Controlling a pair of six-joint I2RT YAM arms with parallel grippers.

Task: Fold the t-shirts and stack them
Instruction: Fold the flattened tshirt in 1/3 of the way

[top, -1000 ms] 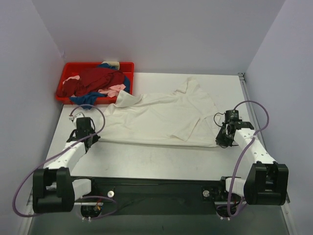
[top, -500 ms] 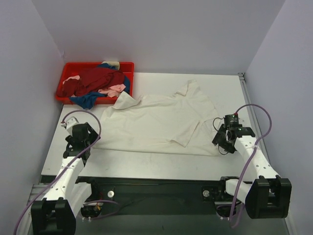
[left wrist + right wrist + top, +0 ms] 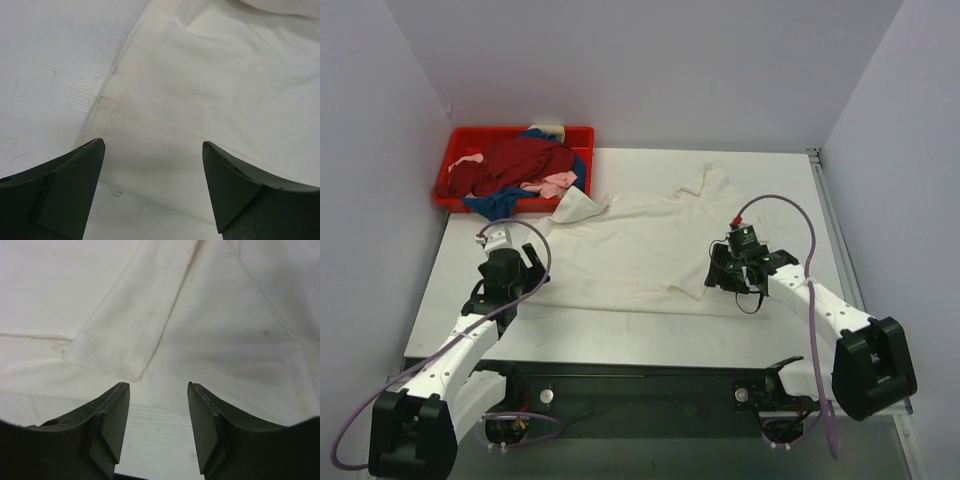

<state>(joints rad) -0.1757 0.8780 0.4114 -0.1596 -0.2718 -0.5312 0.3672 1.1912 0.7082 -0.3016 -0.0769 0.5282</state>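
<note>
Three small cloth shirts heaped in red plastic tray (image 3: 480, 132), far-left corner: dark red shirt (image 3: 520, 160), blue shirt (image 3: 498, 205), pale pink shirt (image 3: 558, 183). Left gripper (image 3: 152, 150) wide open, empty, over near-left hem of large cream-white t-shirt (image 3: 640, 240) spread mid-table. Right gripper (image 3: 157, 390) open, empty, folded sleeve tip just ahead. Both arms further inward than 0.5 s ago.
</note>
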